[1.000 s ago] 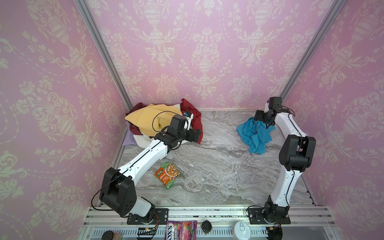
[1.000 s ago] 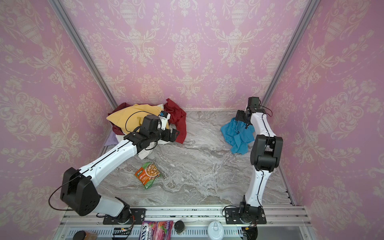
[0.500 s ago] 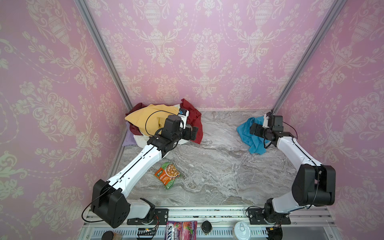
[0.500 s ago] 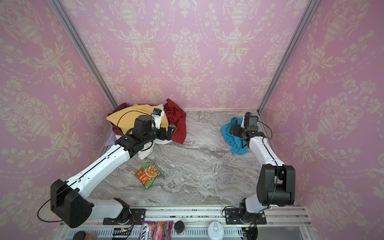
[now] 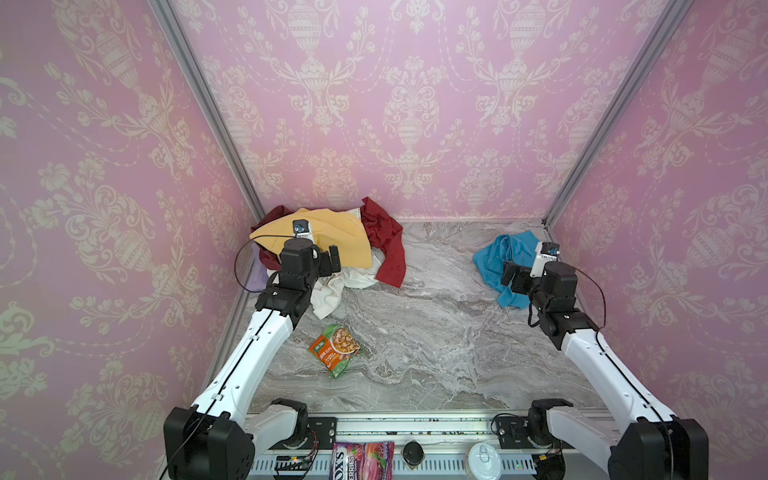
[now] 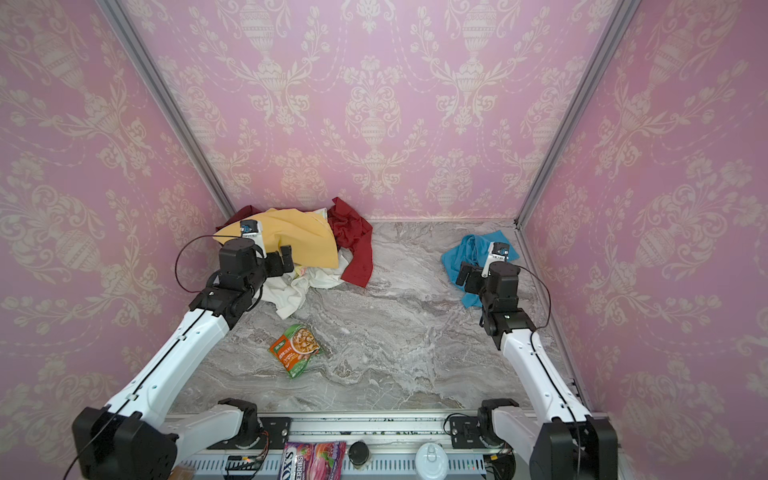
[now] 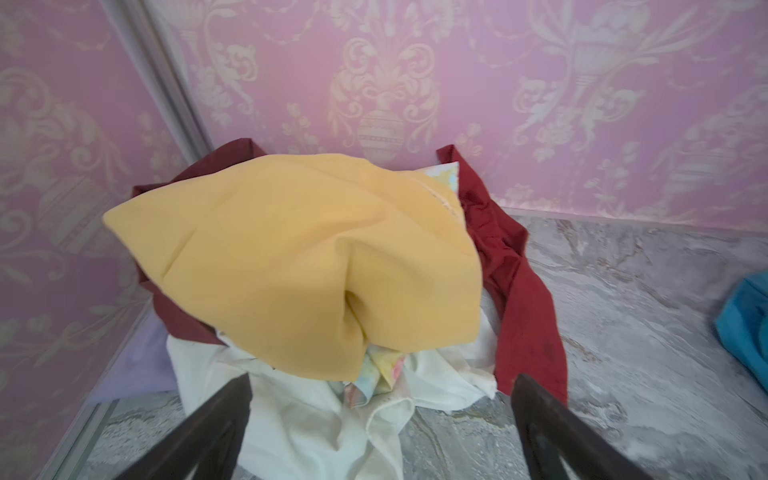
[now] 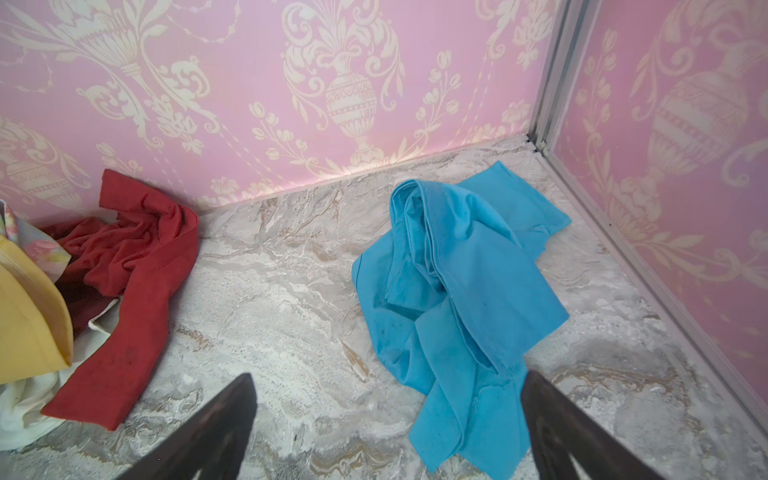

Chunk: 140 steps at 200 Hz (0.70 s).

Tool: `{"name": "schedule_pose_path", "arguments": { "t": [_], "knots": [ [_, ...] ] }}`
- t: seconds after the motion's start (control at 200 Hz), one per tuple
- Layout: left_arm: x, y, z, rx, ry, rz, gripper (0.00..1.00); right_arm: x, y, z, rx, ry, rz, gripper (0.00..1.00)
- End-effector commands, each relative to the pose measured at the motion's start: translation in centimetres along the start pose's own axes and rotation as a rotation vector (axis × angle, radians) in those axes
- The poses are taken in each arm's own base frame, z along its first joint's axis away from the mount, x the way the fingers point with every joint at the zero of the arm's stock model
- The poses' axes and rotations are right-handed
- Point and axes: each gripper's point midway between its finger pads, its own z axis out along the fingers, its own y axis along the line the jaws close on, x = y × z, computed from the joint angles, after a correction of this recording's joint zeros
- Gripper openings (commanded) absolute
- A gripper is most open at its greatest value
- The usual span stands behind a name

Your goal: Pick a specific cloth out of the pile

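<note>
Both top views look down from high over the near edge of the desk, while both wrist cameras sit low, facing its far corners and sharing the pile.

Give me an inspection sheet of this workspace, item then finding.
Surface: marble tabletop, no spills seen.
Job's things: turquoise cloth lies alone by the right back corner, apart from the pile in the left back corner.
Clutter: snack packet in front of the pile.
Grippers: left gripper open at the pile; right gripper open at the cloth; both hold nothing.
Cables: black cable loop at each wrist, hanging free.
Surroundings: pink patterned walls.
</note>
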Motion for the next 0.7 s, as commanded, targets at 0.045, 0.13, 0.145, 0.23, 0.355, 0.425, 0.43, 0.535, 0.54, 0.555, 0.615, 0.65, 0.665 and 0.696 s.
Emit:
{"name": "schedule_pose_path", "arguments": {
  "t": [0.045, 0.13, 0.145, 0.23, 0.355, 0.425, 0.43, 0.535, 0.54, 0.555, 0.615, 0.65, 0.665, 0.696],
  "knots": [
    [1.3, 5.3, 1.1, -0.176, -0.008, -0.129, 0.99, -2.3, -0.6, -1.3, 0.037, -0.129, -0.027, 1.0],
    [2.0, 5.9, 1.9, -0.176, -0.018, -0.136, 0.99, -2.2, -0.4, -1.2, 0.029, -0.132, -0.048, 1.0],
    [2.2, 5.9, 2.0, -0.173, -0.018, -0.129, 0.99, -2.2, -0.4, -1.0, 0.029, -0.127, -0.054, 1.0],
    [3.3, 6.1, 2.8, -0.175, -0.015, -0.095, 0.99, -2.0, -0.3, -0.5, 0.026, -0.109, -0.082, 1.0],
    [5.5, 5.2, 3.8, -0.102, -0.021, -0.014, 0.99, -1.4, 0.0, 0.3, 0.009, -0.106, -0.105, 1.0],
    [7.2, 4.7, 4.3, -0.058, -0.017, 0.021, 0.99, -0.7, 0.0, 0.9, 0.006, -0.099, -0.122, 1.0],
    [7.3, 4.7, 4.4, -0.058, -0.017, 0.022, 0.99, -0.6, 0.0, 0.9, 0.007, -0.099, -0.122, 1.0],
    [10.2, 5.0, 5.4, -0.061, 0.004, 0.052, 0.99, 1.2, -0.3, 1.9, 0.009, -0.074, -0.135, 1.0],
    [10.3, 5.1, 5.4, -0.061, 0.003, 0.053, 0.99, 1.2, -0.3, 1.9, 0.009, -0.074, -0.134, 1.0],
    [10.7, 5.1, 5.6, -0.06, 0.01, 0.059, 0.99, 1.5, -0.3, 2.1, 0.008, -0.072, -0.133, 1.0],
    [12.1, 4.9, 6.3, -0.046, 0.025, 0.085, 0.99, 2.7, -0.2, 2.5, -0.007, -0.062, -0.133, 1.0],
    [12.5, 4.9, 6.6, -0.045, 0.024, 0.087, 0.99, 3.5, -0.3, 2.7, -0.01, -0.052, -0.135, 1.0],
    [12.6, 5.0, 6.7, -0.048, 0.022, 0.086, 0.99, 3.8, -0.4, 2.8, -0.009, -0.049, -0.136, 1.0],
    [12.8, 5.1, 6.9, -0.049, 0.012, 0.083, 0.99, 4.4, -0.5, 3.0, -0.01, -0.042, -0.139, 1.0]
  ]
}}
